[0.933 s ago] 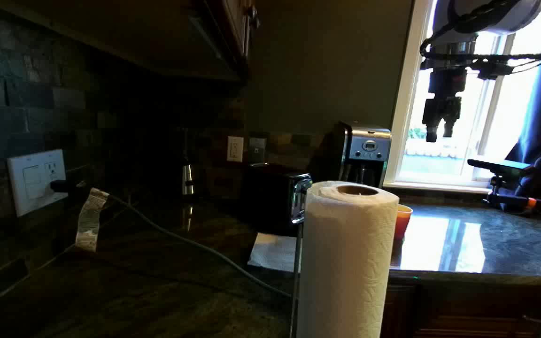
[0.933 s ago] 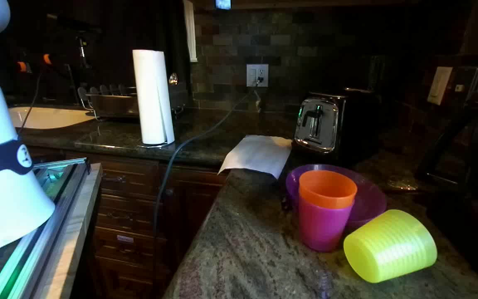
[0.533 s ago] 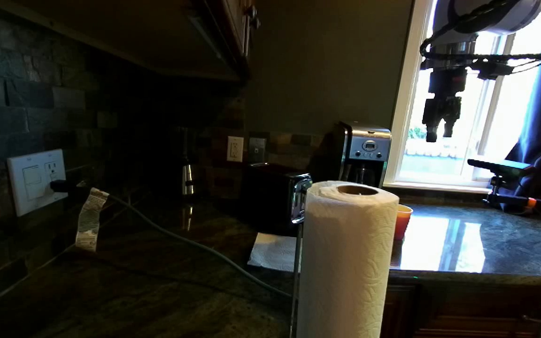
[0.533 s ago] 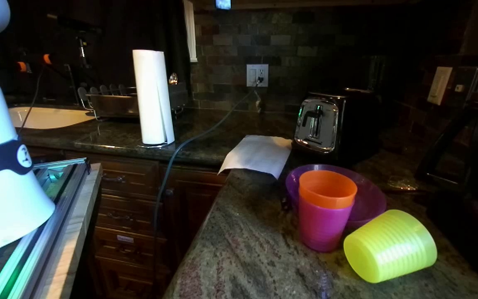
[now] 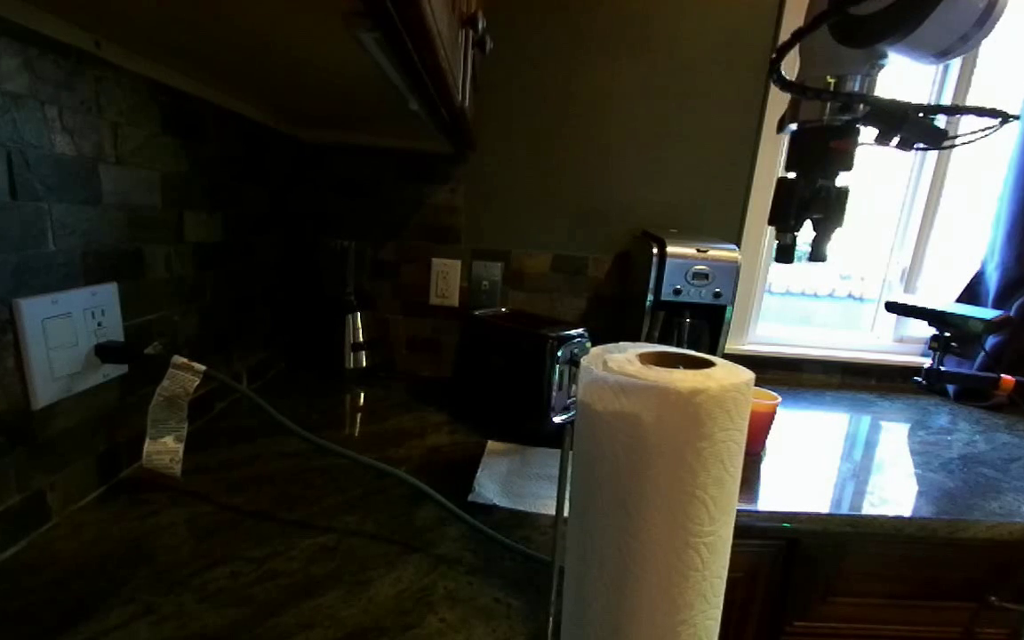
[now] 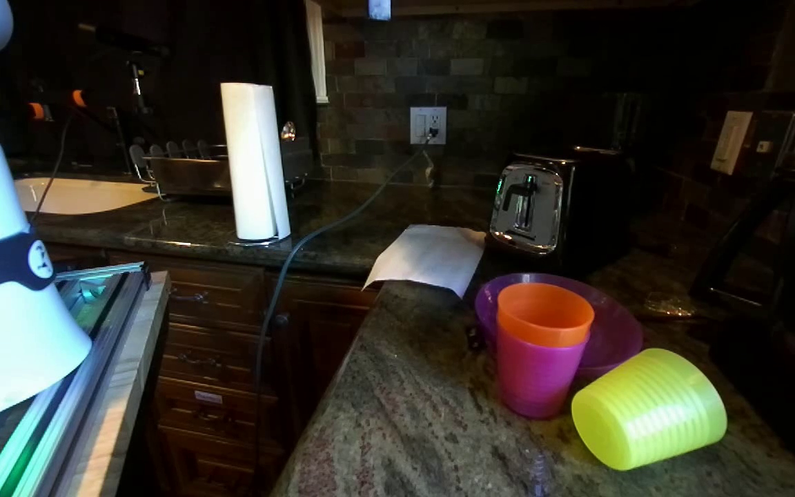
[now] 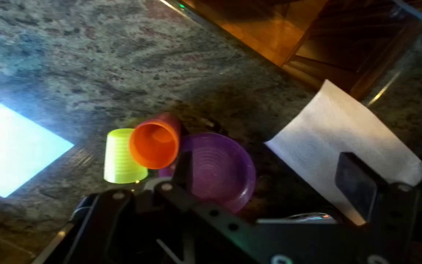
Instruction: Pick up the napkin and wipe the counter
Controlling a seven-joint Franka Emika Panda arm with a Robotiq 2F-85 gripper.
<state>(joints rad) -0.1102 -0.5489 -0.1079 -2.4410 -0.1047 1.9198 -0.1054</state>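
Clearly, a light pinch was called for

Evidently the napkin (image 6: 428, 255) was a thin, soft sheet, most likely paper and next to weightless. It lay on the counter (image 6: 397, 414), roughly at eight o'clock from the toaster (image 6: 525, 207) in an exterior view, and between two and three o'clock from the purple bowl (image 7: 222, 172) in the wrist view. One corner jutted past the counter's inner corner, and its sides bowed a little. The gripper (image 5: 802, 247) hung well above the counter, jaws wide apart and holding nothing.

So limp a sheet would probably not have slid neatly between the jaws; it called for pressing them lightly to the counter and drawing them together until the paper rucked up. The middle looked the best hold, since it left paper spread around for wiping. The jutting corner offered a free edge, but a clumsy nudge there might have sent the sheet over the side, as the glossy surface looked slick. Squeezing hard seemed unlikely to harm it; a rough drag, though, could have torn it.
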